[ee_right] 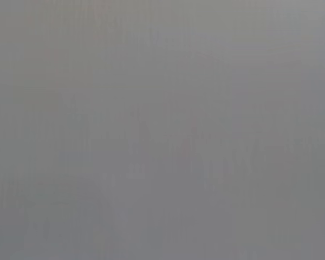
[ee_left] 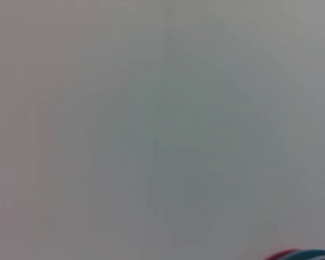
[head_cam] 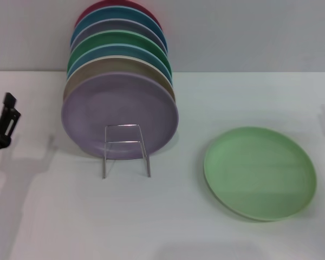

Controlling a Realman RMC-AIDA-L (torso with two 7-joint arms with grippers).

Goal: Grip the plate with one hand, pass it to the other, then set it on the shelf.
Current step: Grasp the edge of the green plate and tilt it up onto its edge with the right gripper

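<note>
The light pastel-green plate (head_cam: 260,172) lies flat on the white table at the right front. The thin wire shelf (head_cam: 125,150) stands left of centre, its small front loop showing before a row of upright plates. My left gripper (head_cam: 4,123) is at the far left edge, well apart from the plate and the shelf. My right gripper is out of the head view. The right wrist view shows only a plain grey surface.
Several plates stand upright in the shelf: a lilac one (head_cam: 119,115) in front, then tan, blue, darker green, grey, blue and red (head_cam: 105,6) behind. The left wrist view shows a bare wall and a sliver of red and teal plate rims (ee_left: 303,254).
</note>
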